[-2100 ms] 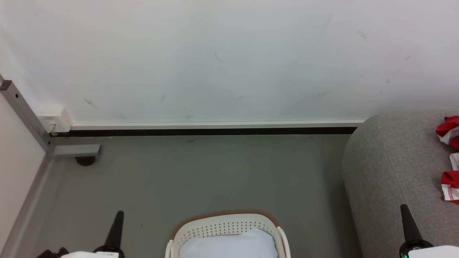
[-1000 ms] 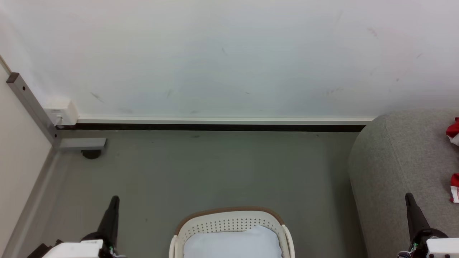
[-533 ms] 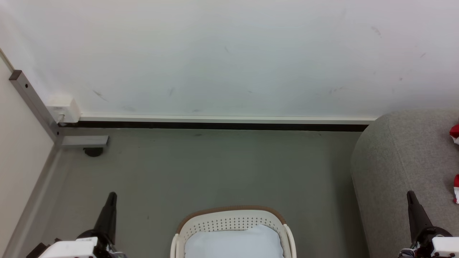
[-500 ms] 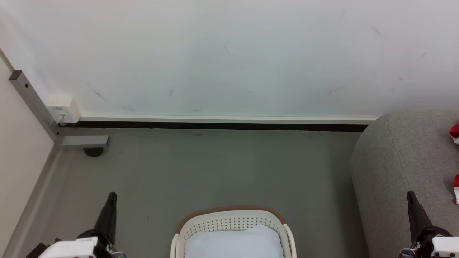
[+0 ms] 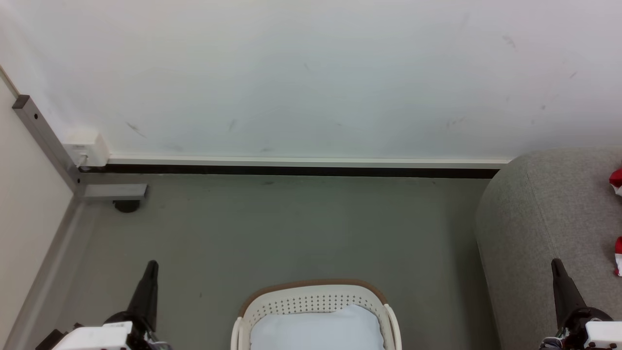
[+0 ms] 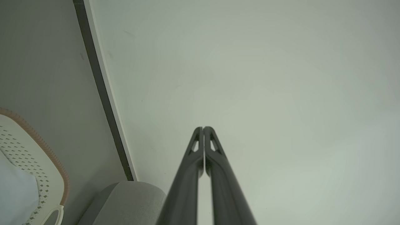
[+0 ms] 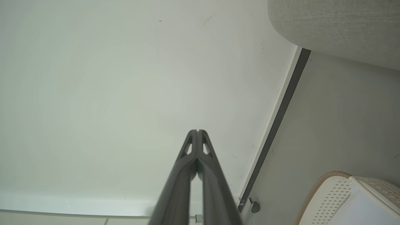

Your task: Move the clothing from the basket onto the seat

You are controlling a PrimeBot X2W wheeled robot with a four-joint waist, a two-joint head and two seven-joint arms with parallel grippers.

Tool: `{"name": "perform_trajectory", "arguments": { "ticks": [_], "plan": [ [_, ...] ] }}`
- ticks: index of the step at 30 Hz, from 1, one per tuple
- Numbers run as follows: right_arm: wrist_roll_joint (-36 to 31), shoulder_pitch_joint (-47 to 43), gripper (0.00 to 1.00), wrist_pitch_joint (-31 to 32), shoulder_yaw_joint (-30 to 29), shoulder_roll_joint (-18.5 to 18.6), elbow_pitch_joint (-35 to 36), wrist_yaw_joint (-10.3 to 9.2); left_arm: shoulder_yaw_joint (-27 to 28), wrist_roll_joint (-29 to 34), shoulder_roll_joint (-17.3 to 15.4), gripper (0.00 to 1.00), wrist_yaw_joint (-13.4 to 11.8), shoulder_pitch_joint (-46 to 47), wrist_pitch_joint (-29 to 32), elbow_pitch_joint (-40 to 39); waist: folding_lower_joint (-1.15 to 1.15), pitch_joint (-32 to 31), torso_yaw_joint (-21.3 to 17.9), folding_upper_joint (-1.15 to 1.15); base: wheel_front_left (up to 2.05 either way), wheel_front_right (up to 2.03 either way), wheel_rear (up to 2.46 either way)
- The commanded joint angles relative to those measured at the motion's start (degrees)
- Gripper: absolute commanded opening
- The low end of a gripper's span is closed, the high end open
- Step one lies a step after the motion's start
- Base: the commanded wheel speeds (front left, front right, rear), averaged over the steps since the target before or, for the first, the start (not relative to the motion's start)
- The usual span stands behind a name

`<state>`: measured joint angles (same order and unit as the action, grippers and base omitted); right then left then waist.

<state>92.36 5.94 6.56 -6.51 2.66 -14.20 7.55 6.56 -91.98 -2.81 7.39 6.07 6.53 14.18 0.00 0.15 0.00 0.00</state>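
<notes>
Both arms low at the front of the robot: the left claw [image 5: 151, 266] and the right claw [image 5: 555, 263] point up and away, each with its two dark fingers pressed together on nothing, as both wrist views confirm. Between them stands the basket [image 5: 313, 283], its brown rim and perforated wall facing the room. The part of its inside that shows holds just the pale liner [image 5: 316, 330], with no red in it; its near half is cut off by the bottom edge of the head view.

The step in hand looks like a last check, so the robot would do well to bend and look over the whole basket before stopping. If a garment turns up, a claw should spread, pinch red cloth rather than liner, lift clear of the rim and swing right.

Beyond lies bare grey floor [image 5: 291, 228]. To the right, well apart from the basket, the clothing [image 5: 617, 177] rests on the seat [image 5: 534, 209], showing as red-and-white scraps at the frame's edge. A white wall [image 5: 311, 73] closes the scene.
</notes>
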Motion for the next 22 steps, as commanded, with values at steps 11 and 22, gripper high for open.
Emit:
{"name": "perform_trajectory", "arguments": {
  "ticks": [11,22],
  "plan": [
    [0.08,0.74,0.00,0.17,-0.20,0.39,0.27,-0.12,0.17,-0.74,-0.10,0.00,0.27,0.60,0.25,-0.12,0.00,0.00,0.00,0.00,0.00,0.00,0.00],
    [0.09,0.73,0.00,0.17,-0.20,0.39,0.27,-0.12,0.16,-0.75,-0.10,0.00,0.27,0.59,0.25,-0.11,0.00,0.00,0.00,0.00,0.00,0.00,0.00]
  ]
}}
